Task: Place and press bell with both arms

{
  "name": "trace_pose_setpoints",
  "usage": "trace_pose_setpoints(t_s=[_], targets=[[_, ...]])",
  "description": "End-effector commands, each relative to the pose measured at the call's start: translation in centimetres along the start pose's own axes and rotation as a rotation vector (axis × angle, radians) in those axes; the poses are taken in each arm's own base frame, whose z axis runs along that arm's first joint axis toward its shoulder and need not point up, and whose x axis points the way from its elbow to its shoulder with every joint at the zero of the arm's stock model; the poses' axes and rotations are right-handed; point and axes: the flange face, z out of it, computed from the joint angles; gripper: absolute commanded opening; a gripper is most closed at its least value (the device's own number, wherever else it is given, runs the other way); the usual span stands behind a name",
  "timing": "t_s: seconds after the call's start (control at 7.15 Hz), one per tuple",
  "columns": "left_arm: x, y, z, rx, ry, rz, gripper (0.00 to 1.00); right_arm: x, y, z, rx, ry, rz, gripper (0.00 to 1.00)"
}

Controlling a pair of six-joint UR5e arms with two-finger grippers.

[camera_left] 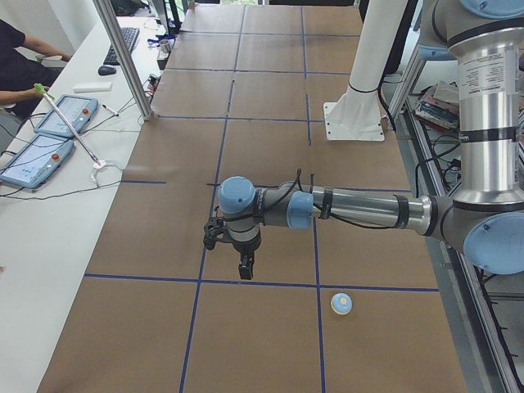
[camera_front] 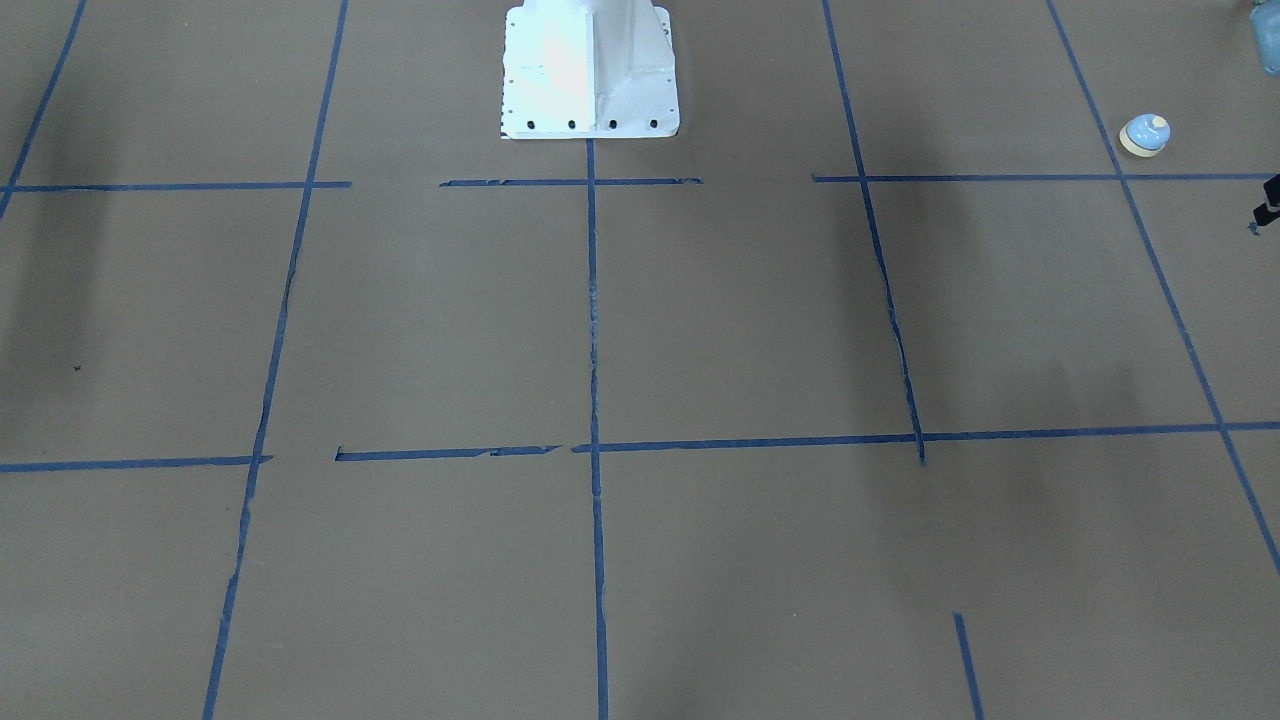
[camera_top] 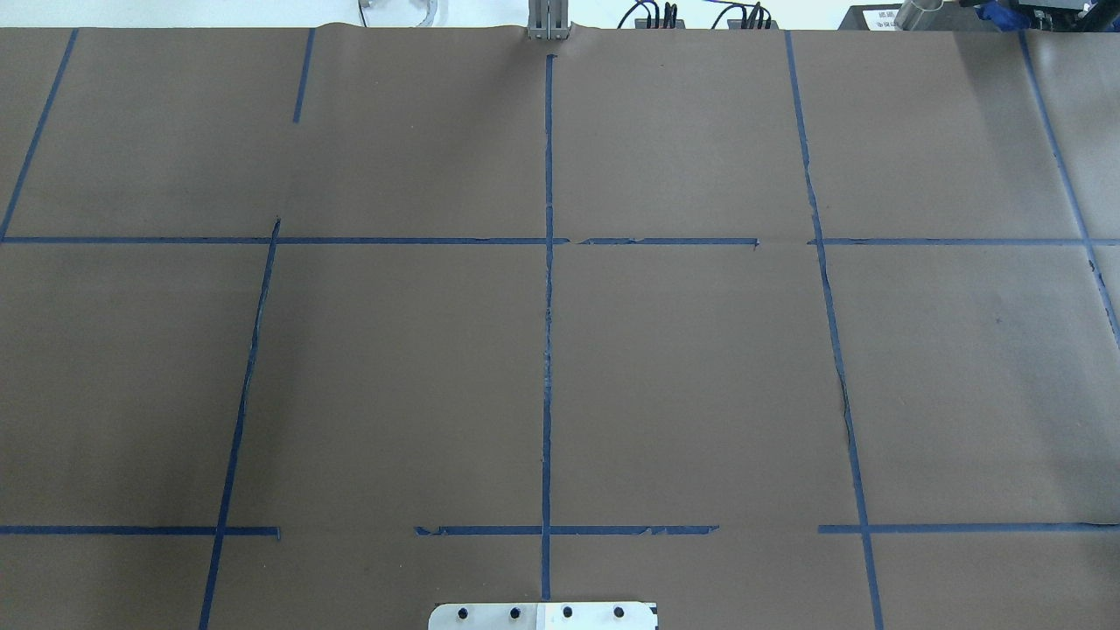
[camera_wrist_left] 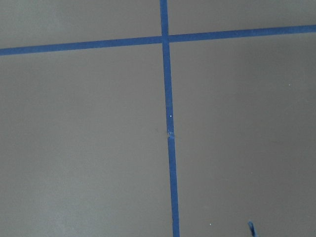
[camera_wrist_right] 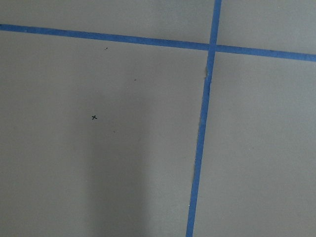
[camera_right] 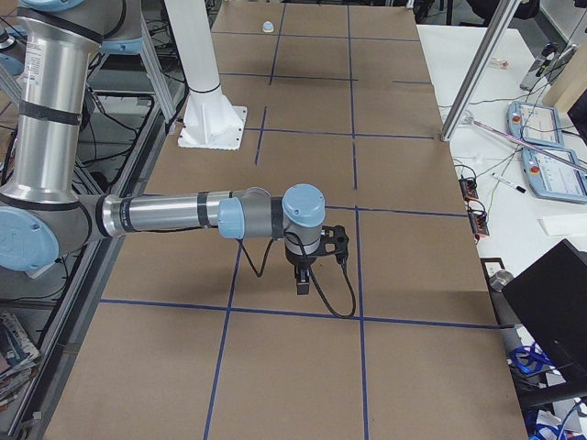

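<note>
The small light-blue bell (camera_front: 1145,135) with its cream button stands upright on the brown table, at the robot's left end. It also shows in the exterior left view (camera_left: 341,304) and far off in the exterior right view (camera_right: 268,27). My left gripper (camera_left: 244,268) hangs above the table, apart from the bell; only a black sliver of it (camera_front: 1270,203) shows in the front view. My right gripper (camera_right: 301,282) hangs over the table's other end. I cannot tell whether either is open or shut. Both wrist views show only bare table and tape.
The white pedestal (camera_front: 590,70) is bolted at the robot's side of the table. Blue tape lines (camera_top: 548,350) form a grid on the brown table. A side desk with tablets (camera_left: 49,131) and an operator, and a metal post (camera_left: 123,61), stand beyond the far edge.
</note>
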Motion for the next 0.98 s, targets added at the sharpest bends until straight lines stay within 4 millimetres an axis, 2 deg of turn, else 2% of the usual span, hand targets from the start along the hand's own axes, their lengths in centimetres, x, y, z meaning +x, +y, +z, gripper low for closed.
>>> trace_pose_setpoints(t_s=[0.0, 0.42, 0.7, 0.84], targets=[[0.4, -0.7, -0.3, 0.008, -0.002, -0.001, 1.00, 0.0, 0.1, 0.0, -0.008, 0.025, 0.002, 1.00], [0.5, -0.3, -0.4, 0.010, -0.001, 0.005, 1.00, -0.2, 0.1, -0.2, -0.004, 0.022, -0.004, 1.00], [2.4, -1.1, -0.3, 0.073, 0.006, 0.101, 1.00, -0.4, 0.0, -0.1, -0.005, 0.008, -0.005, 1.00], [2.0, -0.6, 0.4, 0.062, 0.004, 0.097, 1.00, -0.5, 0.0, -0.2, 0.001, 0.007, -0.011, 1.00]])
